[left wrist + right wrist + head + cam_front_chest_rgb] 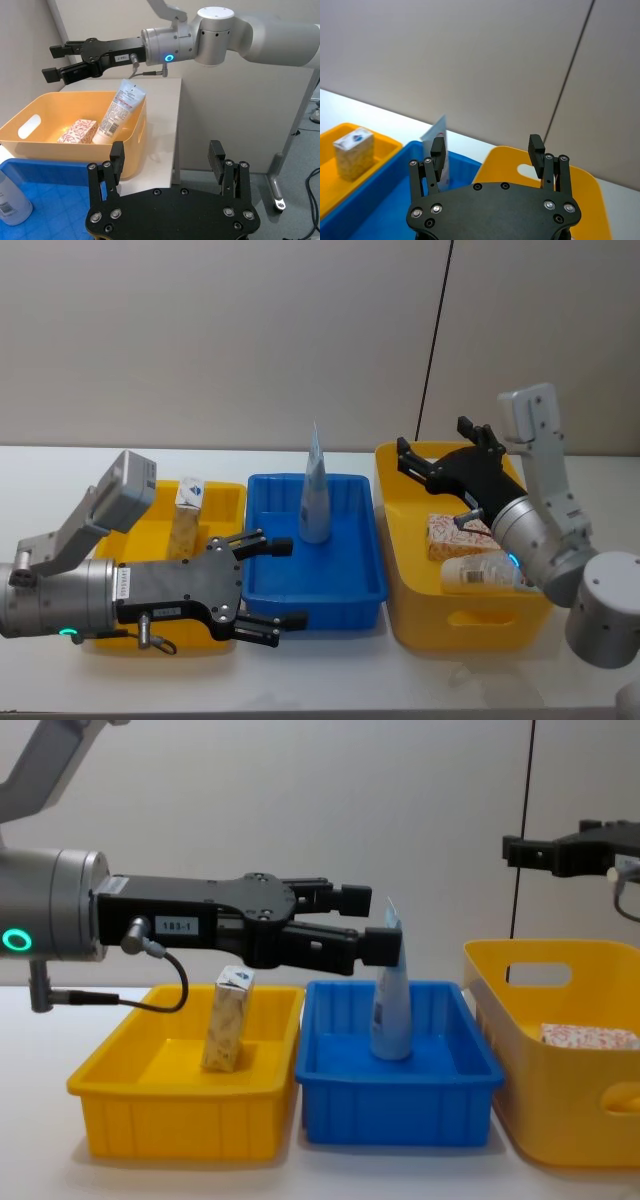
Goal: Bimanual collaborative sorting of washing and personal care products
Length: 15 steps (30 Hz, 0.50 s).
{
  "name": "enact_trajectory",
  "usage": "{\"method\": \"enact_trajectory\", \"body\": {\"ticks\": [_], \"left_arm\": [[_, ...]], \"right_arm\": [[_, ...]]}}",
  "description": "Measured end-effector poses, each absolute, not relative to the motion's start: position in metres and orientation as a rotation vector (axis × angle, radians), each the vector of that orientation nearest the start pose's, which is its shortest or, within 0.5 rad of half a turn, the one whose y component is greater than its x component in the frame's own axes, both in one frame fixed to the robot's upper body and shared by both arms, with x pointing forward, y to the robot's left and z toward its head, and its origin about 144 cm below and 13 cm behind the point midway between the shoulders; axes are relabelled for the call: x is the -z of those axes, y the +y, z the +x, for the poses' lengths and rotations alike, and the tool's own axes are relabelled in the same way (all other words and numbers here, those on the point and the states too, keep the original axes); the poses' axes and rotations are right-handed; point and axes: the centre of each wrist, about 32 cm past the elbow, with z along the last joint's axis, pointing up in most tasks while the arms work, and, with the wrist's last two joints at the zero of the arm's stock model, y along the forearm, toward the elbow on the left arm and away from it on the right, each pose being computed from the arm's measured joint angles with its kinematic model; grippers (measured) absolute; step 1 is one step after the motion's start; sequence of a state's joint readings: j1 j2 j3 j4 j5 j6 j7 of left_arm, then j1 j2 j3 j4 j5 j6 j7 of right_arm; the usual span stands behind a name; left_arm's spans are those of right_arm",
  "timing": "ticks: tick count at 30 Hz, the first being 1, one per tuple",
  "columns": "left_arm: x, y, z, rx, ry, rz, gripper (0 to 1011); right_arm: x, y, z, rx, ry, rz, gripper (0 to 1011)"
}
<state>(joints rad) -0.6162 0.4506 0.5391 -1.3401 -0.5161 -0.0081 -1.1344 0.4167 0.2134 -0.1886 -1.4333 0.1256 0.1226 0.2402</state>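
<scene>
A tall light-blue pouch (313, 492) (392, 1005) stands upright in the blue bin (340, 590). A narrow cream carton (187, 515) (228, 1020) stands in the shallow yellow tray (225, 502). The white box with red-orange floral print (455, 535) (77, 131) and a white tube (480, 572) (120, 112) lie in the deep yellow bin (470, 625). My left gripper (268, 582) (368, 922) hovers open and empty over the blue bin's near left side, beside the pouch. My right gripper (428, 462) (56, 62) is open and empty above the deep bin's far end.
The three bins sit side by side on a white table (330, 680), with a plain wall behind. A dark wall seam runs down behind the deep bin. The table's front edge (176, 130) runs close past the deep bin.
</scene>
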Motion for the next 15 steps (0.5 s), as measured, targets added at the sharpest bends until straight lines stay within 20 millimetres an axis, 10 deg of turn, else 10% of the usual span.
{"method": "enact_trajectory", "body": {"ticks": [15], "left_arm": [[-1.268, 0.242, 0.588, -0.084, -0.187, 0.069, 1001]], "right_arm": [[-1.25, -0.256, 0.542, 0.989, -0.234, -0.029, 1000]]}}
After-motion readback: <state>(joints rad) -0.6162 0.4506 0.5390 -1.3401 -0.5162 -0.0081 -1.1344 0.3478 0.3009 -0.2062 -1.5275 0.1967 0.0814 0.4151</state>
